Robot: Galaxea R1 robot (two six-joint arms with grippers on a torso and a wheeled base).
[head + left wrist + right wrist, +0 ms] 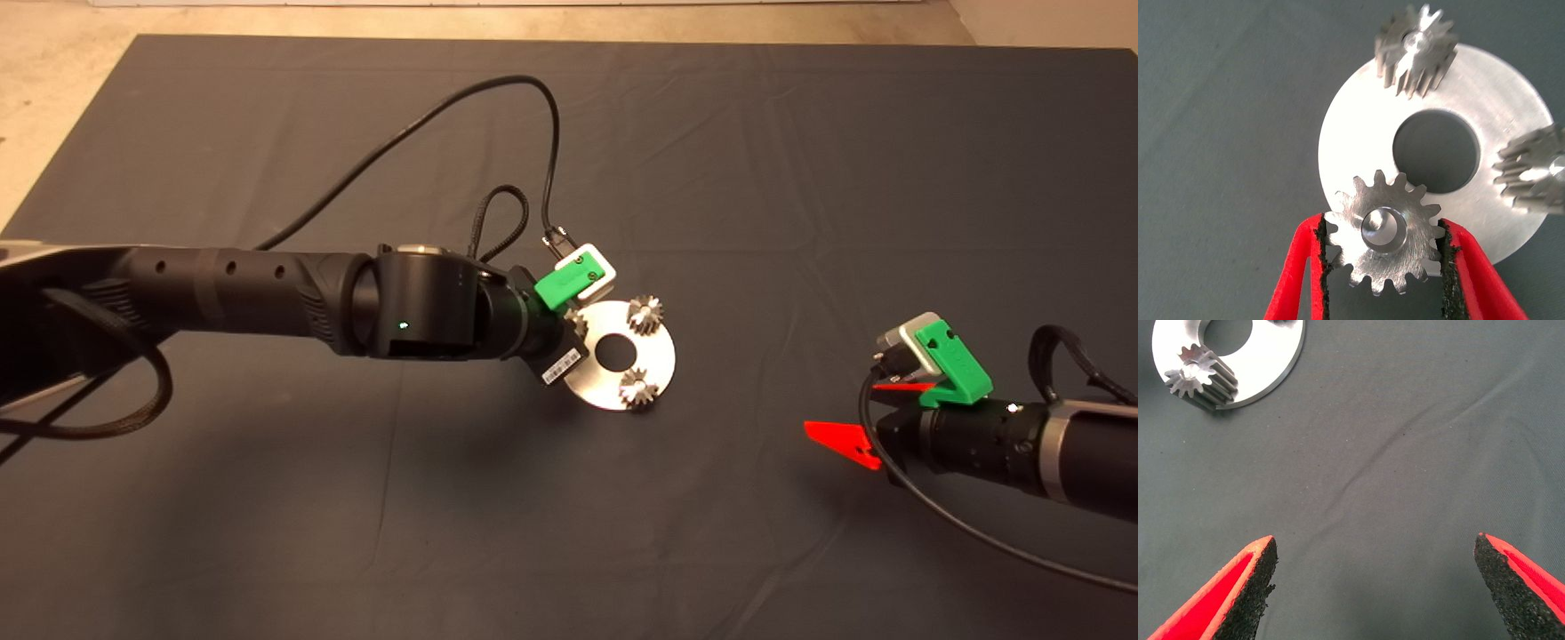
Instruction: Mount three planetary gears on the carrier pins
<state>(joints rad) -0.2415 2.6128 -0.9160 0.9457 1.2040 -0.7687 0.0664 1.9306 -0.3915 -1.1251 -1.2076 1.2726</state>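
The left gripper (1381, 267) hangs over the near-left edge of the carrier disc (1498, 87), its red fingers (1295, 280) closed on the third planetary gear (1383, 232), black pads pressed against the tooth tips on opposite sides. The gear sits over the disc's rim where the last pin should be; a rounded silver end shows in its bore, though I cannot tell whether it is fully seated. It looks like solid steel: small, dense, rigid and slick, so the tooth flanks are the sensible hold, square across the diameter. It is bright silver, with sharp straight teeth and a small centre hole. Two more gears (645, 312) (637, 388) already stand on pins of the flat, round disc, which has a wide central hole. Well to the right, the right gripper (1375, 577) waits above bare mat (1418, 453), fingers spread wide and empty.
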